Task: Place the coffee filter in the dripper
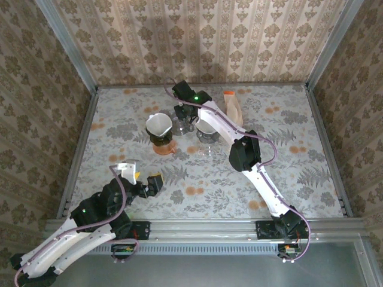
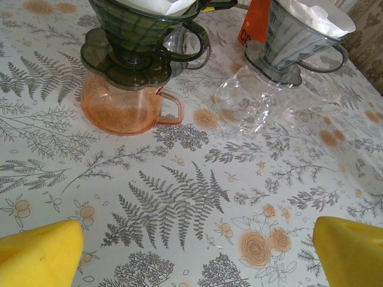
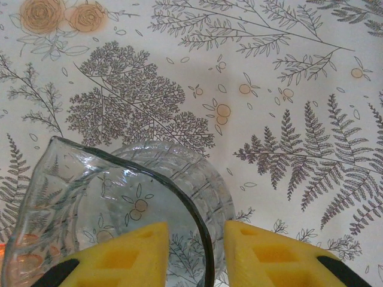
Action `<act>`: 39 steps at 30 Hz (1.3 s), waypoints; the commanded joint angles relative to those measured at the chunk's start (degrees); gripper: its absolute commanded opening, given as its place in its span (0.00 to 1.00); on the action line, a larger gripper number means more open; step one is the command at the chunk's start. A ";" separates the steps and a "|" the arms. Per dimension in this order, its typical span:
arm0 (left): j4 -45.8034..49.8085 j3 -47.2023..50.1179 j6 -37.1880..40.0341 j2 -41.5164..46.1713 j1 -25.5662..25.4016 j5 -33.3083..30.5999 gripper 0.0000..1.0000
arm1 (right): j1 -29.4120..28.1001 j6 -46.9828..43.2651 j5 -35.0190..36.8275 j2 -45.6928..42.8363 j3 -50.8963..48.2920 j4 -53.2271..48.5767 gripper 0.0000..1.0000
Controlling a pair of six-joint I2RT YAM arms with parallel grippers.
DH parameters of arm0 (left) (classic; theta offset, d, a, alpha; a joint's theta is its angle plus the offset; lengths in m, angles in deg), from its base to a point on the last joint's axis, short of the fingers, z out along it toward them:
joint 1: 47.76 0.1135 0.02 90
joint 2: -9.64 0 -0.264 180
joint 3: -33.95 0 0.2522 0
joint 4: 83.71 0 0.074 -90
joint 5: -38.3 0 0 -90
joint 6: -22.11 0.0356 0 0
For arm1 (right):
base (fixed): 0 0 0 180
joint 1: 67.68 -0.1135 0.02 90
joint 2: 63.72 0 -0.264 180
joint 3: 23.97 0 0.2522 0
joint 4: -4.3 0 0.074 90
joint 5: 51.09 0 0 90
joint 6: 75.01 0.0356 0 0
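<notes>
A white coffee filter (image 1: 157,124) sits in a dark dripper (image 2: 137,36) on an orange carafe (image 2: 122,107). A second filter (image 2: 317,18) sits in a grey dripper (image 2: 287,45) on a clear carafe (image 2: 251,104). My right gripper (image 1: 181,112) reaches to the back of the table, between the two. In the right wrist view my right gripper (image 3: 194,239) straddles the dark rim of a clear glass vessel (image 3: 173,179) with a spout: one finger inside, the other at the outer wall, a gap left. My left gripper (image 2: 197,254) hangs open over bare tablecloth near the front.
An orange and white package (image 1: 233,107) stands behind the grey dripper. The table (image 1: 287,161) has metal rails at its edges and patterned walls on three sides. The right arm's links cross the table from the front right to the back.
</notes>
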 commanded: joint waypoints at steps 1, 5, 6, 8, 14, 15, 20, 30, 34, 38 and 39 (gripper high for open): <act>-0.98 0.51 -0.73 -0.19 0.38 0.44 1.00 | 0.39 -0.35 0.07 1.93 1.61 -0.56 0.29; -1.12 0.51 -0.70 -0.20 0.45 0.33 1.00 | 0.40 -0.59 -0.08 1.77 1.59 -0.08 0.22; -1.06 0.51 -0.82 -0.26 0.40 0.34 1.00 | 0.40 -0.76 -0.15 1.69 1.58 0.12 0.20; -1.19 0.51 -0.71 -0.29 0.40 0.30 1.00 | 0.44 -1.08 -0.36 1.51 1.62 0.62 0.16; -0.75 0.42 -0.82 -0.27 0.38 0.10 1.00 | 0.48 -1.23 -0.21 0.66 1.54 2.22 0.08; -0.75 0.42 -0.90 -0.27 0.39 0.09 1.00 | 0.42 -1.36 -0.14 0.50 1.53 2.63 0.06; -0.53 0.42 -0.99 -0.27 0.45 0.17 1.00 | 0.46 -1.53 -0.40 -1.44 0.84 6.01 0.00; -0.48 0.42 -1.17 -0.23 0.38 0.34 1.00 | 1.01 -2.08 0.83 -6.01 0.61 10.67 0.00; -0.32 0.34 -1.26 -0.19 0.42 0.17 1.00 | 1.10 -2.44 0.95 -8.53 0.48 11.46 0.00; -0.08 0.41 -1.43 -0.07 0.38 0.08 1.00 | 1.10 -2.95 1.04 -12.02 -0.09 11.74 0.00; -0.02 0.42 -1.43 0.07 0.41 0.08 1.00 | 1.14 -3.04 1.04 -13.17 -0.63 11.99 0.00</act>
